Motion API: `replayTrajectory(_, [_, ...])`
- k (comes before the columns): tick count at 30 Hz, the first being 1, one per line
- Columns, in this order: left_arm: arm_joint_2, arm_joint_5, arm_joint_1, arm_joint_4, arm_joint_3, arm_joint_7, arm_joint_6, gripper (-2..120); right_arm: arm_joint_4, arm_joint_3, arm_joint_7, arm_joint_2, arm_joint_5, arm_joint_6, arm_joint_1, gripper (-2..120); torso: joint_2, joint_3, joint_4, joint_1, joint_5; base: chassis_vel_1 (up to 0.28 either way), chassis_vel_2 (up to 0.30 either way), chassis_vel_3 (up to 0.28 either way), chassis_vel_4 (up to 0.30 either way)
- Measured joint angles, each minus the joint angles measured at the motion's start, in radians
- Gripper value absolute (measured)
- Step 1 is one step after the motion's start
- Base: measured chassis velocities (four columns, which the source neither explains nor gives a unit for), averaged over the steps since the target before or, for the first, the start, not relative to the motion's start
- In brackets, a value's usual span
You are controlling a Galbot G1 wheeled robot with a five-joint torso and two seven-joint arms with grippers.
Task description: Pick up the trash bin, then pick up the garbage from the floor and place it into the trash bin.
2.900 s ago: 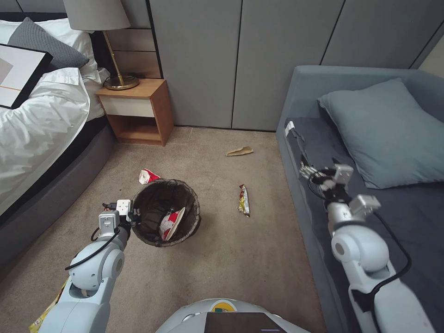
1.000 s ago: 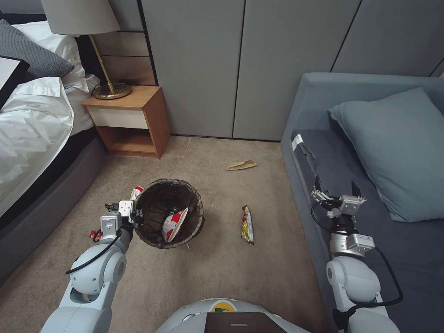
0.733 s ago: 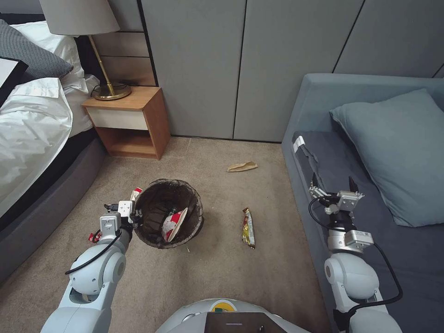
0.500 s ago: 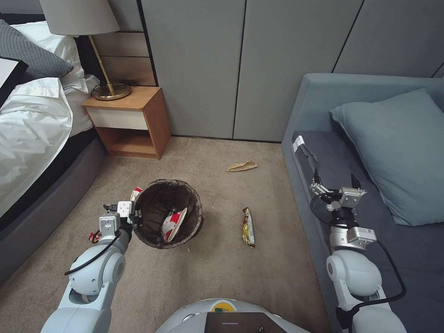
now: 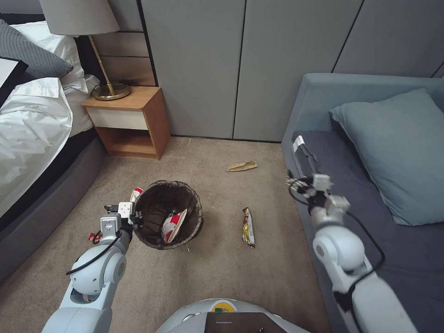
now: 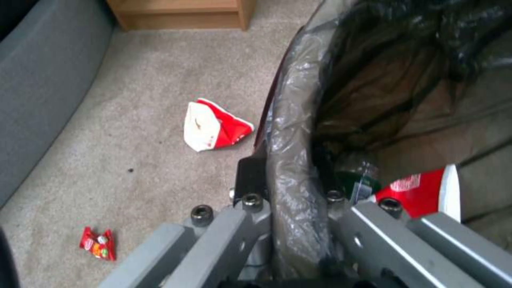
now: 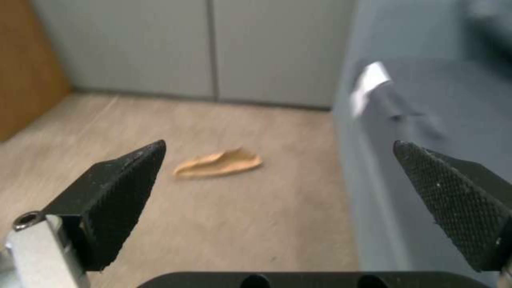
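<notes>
Dark brown-black trash bin point(image 5: 152, 208) liner, red-and-white crushed cup point(image 6: 213, 130), tan paper scrap point(image 5: 242, 166), beige carpet point(image 5: 222, 268)

Left gripper point(image 5: 134, 215) clamped; right gripper point(image 7: 277, 176) fingers spread.

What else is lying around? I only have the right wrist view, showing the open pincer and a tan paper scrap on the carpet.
Observer: A gold snack wrapper lies on the carpet between the trash bin and the sofa.
Operator: Is the bin held?
Observer: Yes, the left pincer is clamped on its bag-lined rim.
Operator: Anything beside it?
Observer: A crushed red-and-white paper cup lies close by.
</notes>
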Motion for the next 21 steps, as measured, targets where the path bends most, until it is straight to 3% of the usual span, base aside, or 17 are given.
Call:
replayTrajectory(3, [-0.002,0.003,0.003,0.000,-0.002,0.000,0.000,3,-0.091,-0.094,0.030,-0.048,0.180,-0.128,0.139,100,0.000,0.000,-0.0001,0.000,0.0000,0.000,0.000,0.000,0.000])
replayTrajectory(8, [-0.006,0.009,0.004,0.004,-0.002,0.000,0.000,3,-0.190,-0.219,0.064,-0.057,0.335,-0.240,0.269,100,0.000,0.000,0.0000,0.000,0.0000,0.000,0.000,0.000,0.000])
replayTrajectory(16, [-0.012,0.018,0.000,0.015,0.006,0.000,0.000,3,-0.287,-0.353,0.090,-0.007,0.381,-0.255,0.326,100,0.000,0.000,-0.0003,0.000,-0.0002,0.000,0.000,0.000,0.000])
replayTrajectory(21, [-0.009,0.018,-0.001,0.021,0.007,0.001,0.000,3,-0.383,-0.411,0.096,0.083,0.369,-0.251,0.325,100,0.000,0.000,-0.0003,0.000,-0.0004,0.000,0.000,0.000,0.000])
